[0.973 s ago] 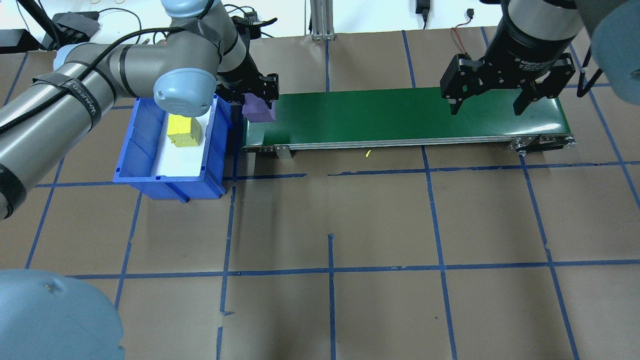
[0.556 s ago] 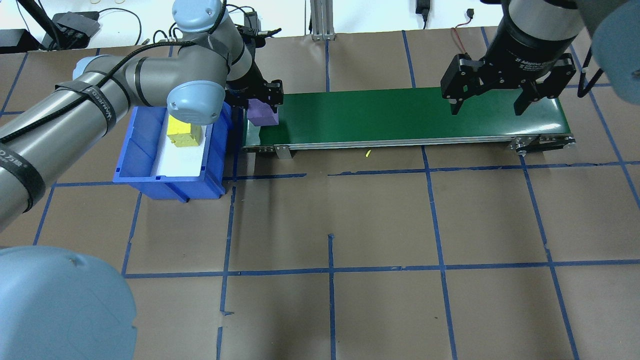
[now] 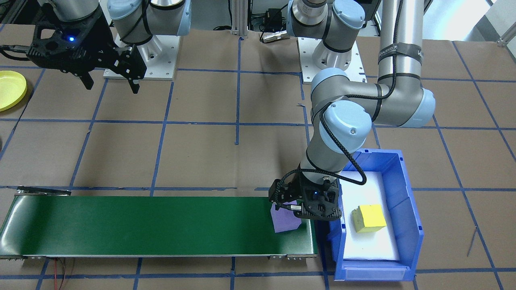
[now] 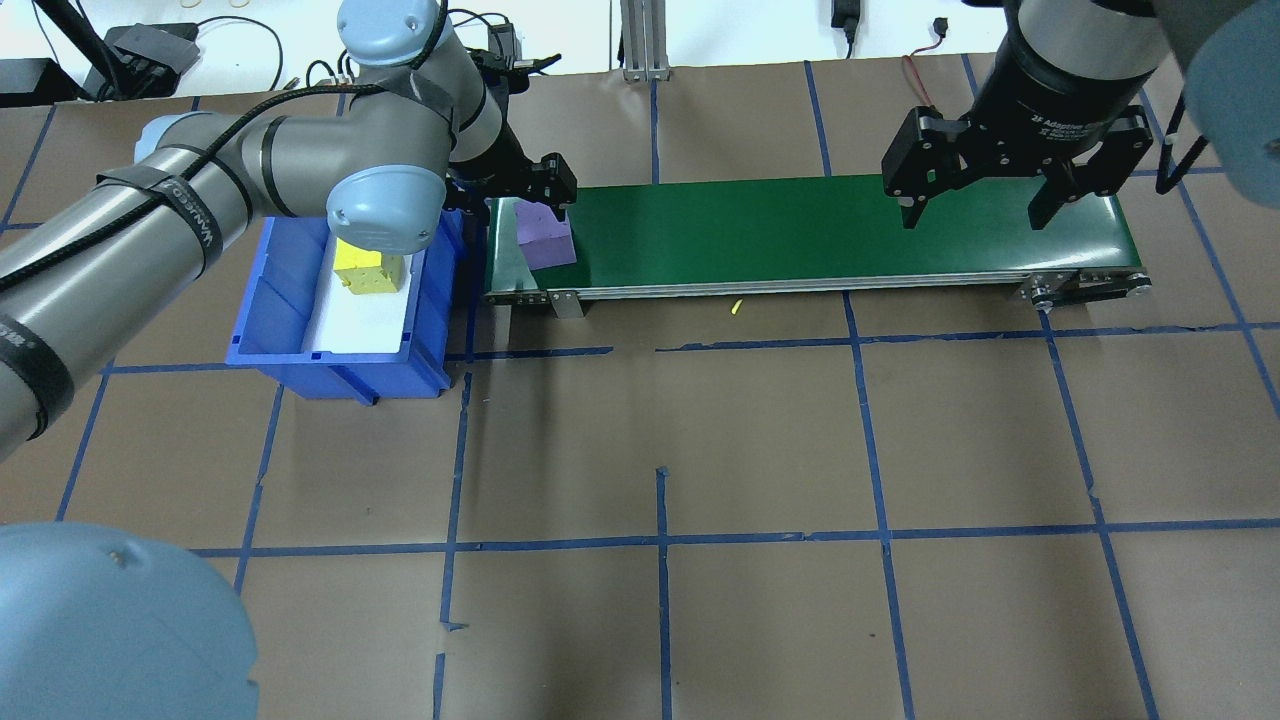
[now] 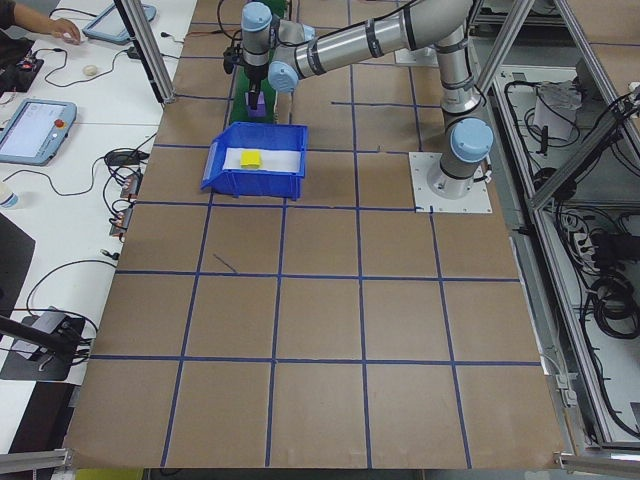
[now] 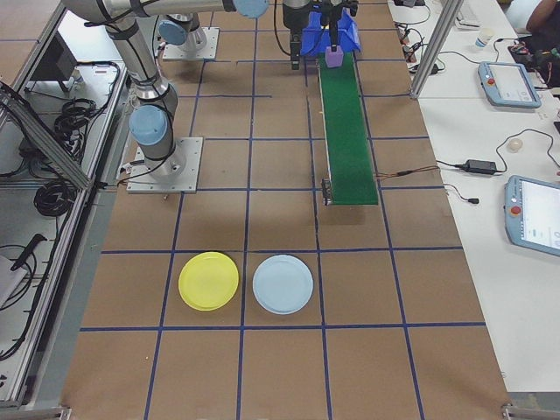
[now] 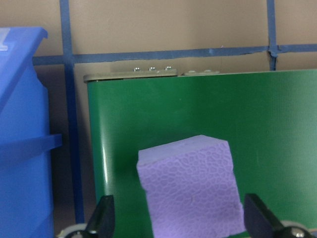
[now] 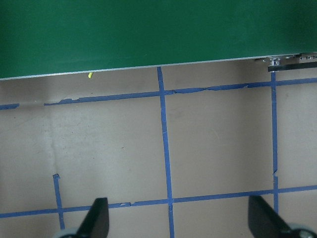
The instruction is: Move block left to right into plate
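Observation:
A purple block (image 4: 545,238) (image 3: 285,220) (image 7: 190,193) lies on the left end of the green conveyor belt (image 4: 800,225) (image 3: 141,225). My left gripper (image 4: 525,205) (image 3: 296,211) hangs just over it, open. In the left wrist view its fingers (image 7: 104,218) stand on either side of the block with a gap at the left face only. My right gripper (image 4: 972,215) (image 3: 113,86) is open and holds nothing above the table in front of the belt. The yellow plate (image 6: 208,280) (image 3: 10,88) lies on the table past the belt's right end, out of the overhead view.
A blue bin (image 4: 290,300) (image 3: 407,189) holding a yellow block (image 4: 368,272) (image 3: 369,218) stands against the belt's left end. A light blue plate (image 6: 282,284) lies beside the yellow one. Operators' desks with tablets line the far side.
My left gripper carried the purple block rightward from the bin's edge over the belt's left end. The block now rests on the belt with the fingers open. The right arm stayed put.

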Action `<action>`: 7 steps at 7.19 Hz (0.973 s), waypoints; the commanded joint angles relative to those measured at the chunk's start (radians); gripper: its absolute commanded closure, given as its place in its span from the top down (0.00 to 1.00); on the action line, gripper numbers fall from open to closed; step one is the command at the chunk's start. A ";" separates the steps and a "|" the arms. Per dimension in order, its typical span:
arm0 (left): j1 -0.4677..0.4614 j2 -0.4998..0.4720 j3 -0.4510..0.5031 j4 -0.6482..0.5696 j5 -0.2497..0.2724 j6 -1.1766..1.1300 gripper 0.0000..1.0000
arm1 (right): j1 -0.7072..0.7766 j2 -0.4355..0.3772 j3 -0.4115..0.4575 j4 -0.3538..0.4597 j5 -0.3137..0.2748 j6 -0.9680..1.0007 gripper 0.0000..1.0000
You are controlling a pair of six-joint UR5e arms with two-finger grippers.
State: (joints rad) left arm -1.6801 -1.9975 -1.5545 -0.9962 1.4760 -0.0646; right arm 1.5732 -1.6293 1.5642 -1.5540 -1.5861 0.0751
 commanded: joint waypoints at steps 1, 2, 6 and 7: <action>0.011 0.087 0.027 -0.109 0.009 0.000 1.00 | 0.001 0.000 -0.001 0.000 0.000 0.000 1.00; 0.042 0.085 0.036 -0.110 0.065 0.003 1.00 | 0.001 0.000 -0.001 0.000 0.000 0.000 1.00; 0.186 0.042 0.031 -0.110 0.133 0.014 1.00 | 0.002 -0.001 0.002 0.000 0.000 0.000 1.00; 0.248 0.013 0.033 -0.110 0.130 0.023 1.00 | 0.002 -0.001 0.000 0.000 0.000 0.000 1.00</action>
State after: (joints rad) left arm -1.4945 -1.9546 -1.5241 -1.1064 1.6061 -0.0491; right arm 1.5751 -1.6304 1.5652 -1.5539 -1.5862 0.0752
